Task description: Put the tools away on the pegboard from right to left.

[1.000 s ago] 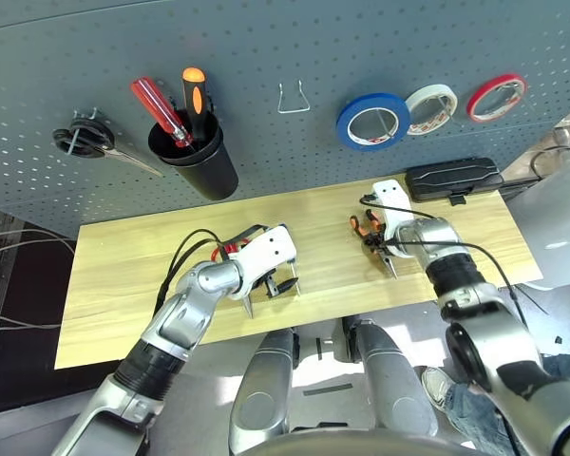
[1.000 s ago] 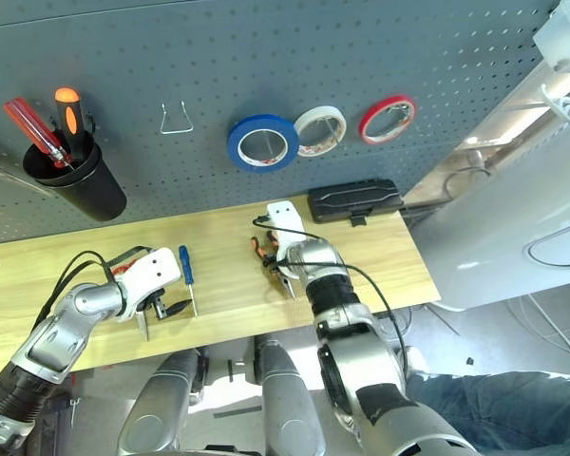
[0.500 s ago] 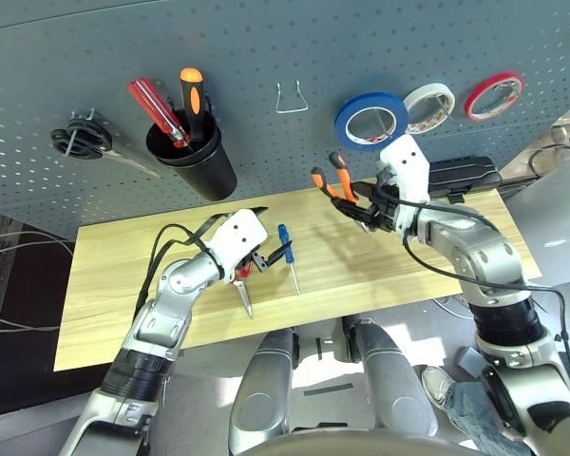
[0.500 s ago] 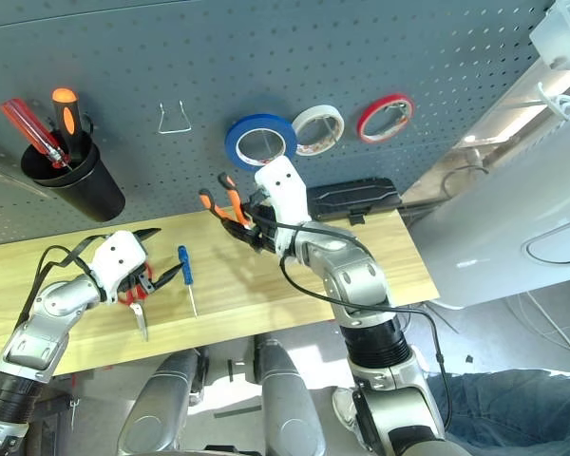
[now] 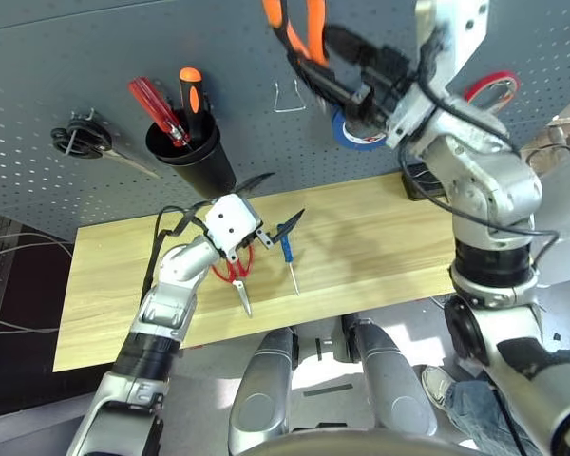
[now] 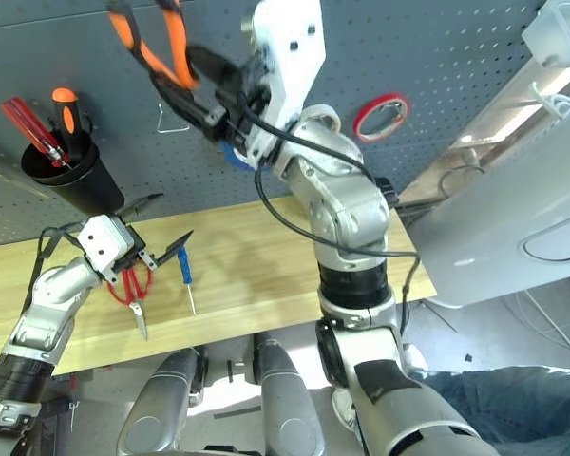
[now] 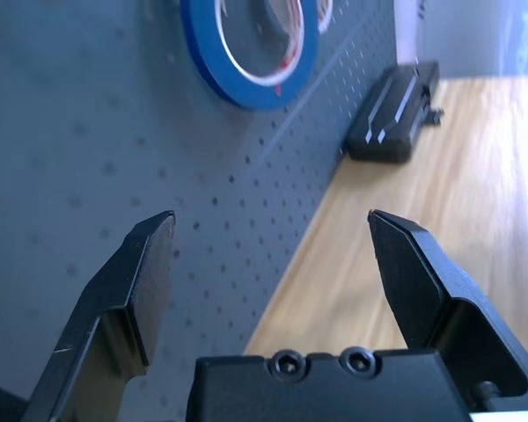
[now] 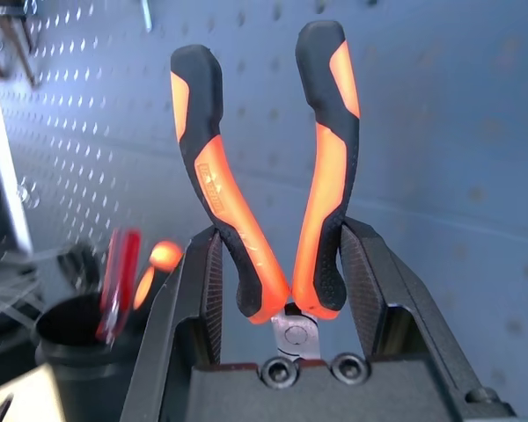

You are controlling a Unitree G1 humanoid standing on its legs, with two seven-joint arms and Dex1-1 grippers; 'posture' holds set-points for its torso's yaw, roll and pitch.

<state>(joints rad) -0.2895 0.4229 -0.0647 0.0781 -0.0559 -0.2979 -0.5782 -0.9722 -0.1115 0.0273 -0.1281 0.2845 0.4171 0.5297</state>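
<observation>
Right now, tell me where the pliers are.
The pliers are held in the right hand, raised in front of the pegboard, handles up, just above the empty wire hook and left of the blue tape.

- Right arm raised high in front of the pegboard (image 5: 95, 57), forearm angled up and toward the robot's left.
- Right gripper (image 8: 286, 290) points about level, toward the pegboard; both black fingers clamped against the lower handles of the orange-and-black-handled pliers (image 8: 264, 176), handles sticking up past the fingertips.
- Left arm low over the table (image 5: 380, 237), elbow bent, forearm reaching forward.
- Left gripper (image 5: 271, 201) holds nothing; fingers (image 7: 132, 290) spread wide, pointing toward the board.
</observation>
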